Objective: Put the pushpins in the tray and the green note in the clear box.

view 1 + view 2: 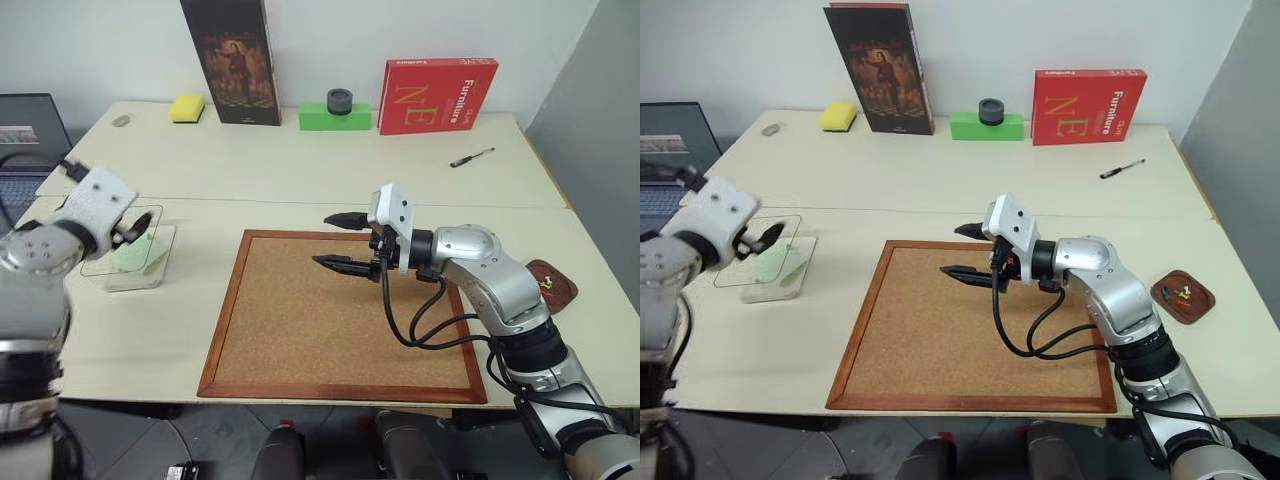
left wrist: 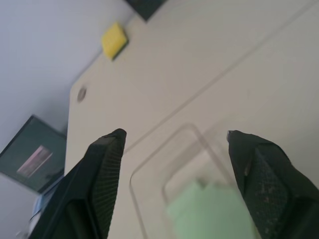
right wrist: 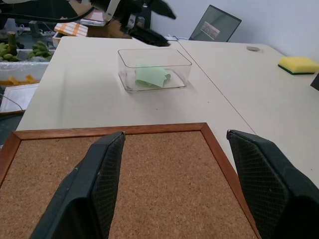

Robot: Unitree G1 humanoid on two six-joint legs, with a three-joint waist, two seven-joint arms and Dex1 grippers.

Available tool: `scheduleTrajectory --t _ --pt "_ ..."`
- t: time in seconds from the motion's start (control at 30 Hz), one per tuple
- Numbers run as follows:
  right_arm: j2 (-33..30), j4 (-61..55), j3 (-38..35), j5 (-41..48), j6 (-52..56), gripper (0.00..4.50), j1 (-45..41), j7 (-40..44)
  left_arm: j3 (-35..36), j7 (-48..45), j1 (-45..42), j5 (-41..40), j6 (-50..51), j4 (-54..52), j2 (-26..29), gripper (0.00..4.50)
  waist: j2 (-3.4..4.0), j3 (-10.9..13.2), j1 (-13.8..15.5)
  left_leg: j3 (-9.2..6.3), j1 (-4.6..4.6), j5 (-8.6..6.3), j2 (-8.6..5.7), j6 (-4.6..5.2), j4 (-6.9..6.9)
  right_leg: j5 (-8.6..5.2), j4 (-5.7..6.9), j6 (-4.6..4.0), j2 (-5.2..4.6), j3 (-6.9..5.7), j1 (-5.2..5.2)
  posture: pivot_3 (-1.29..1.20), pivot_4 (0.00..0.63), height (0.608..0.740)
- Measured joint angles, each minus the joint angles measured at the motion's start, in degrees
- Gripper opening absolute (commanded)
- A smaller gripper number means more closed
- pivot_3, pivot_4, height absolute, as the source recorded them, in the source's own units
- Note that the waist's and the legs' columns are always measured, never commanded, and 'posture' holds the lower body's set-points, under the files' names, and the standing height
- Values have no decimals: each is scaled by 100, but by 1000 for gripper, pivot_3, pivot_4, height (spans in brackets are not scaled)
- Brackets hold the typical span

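Two grippers stand spread and empty. The right gripper (image 1: pixel 338 241) hangs over the corkboard (image 1: pixel 320 330), near its far wooden edge — bare cork lies all round it. Its jaws point across at the clear box (image 1: pixel 768 262), well apart on open bench (image 1: pixel 300 180). The left gripper (image 1: pixel 762 240) sits at the box's rim, jaws wide, with the green note (image 3: pixel 152 76) lying crumpled inside the box just below them. The tray (image 1: pixel 1183 296) sits behind the right arm, beyond the corkboard's side, with the pushpins (image 1: pixel 1183 293) in it. Far back — a red book (image 1: pixel 436 94) reads "Furniture".
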Motion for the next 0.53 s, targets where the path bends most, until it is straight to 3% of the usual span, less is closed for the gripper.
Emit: scheduleTrajectory --t 0.2,0.27,0.37,0.53 --pt "-109 -649 -607 -66 92 3456 1006 -801 -232 -64 -96 -1007 755 -872 -1281 4316 -2 -1 29 -3 -8 0 -1 0 -2 17 -2 -29 -2 0 -2 0 150 740" --pt "-180 -838 -741 -73 161 3456 1295 -948 -353 -57 -13 -1074 787 -989 -1394 4316 -2 -1 22 -2 -7 0 -1 0 -4 17 -4 -29 -2 1 -4 0 150 740" --pt "-285 -1383 -1227 -185 194 3456 2399 -1464 -602 -226 264 -1252 776 -1201 -1569 4316 0 -2 3 2 -2 0 0 0 -7 13 -3 -23 0 7 -4 0 150 740" --pt "-256 -1827 -1499 -368 179 3456 3218 -2005 -724 -598 433 -1497 724 -1164 -1617 4316 0 -2 -8 6 31 0 3 0 -4 1 3 -1 7 12 14 0 150 740"
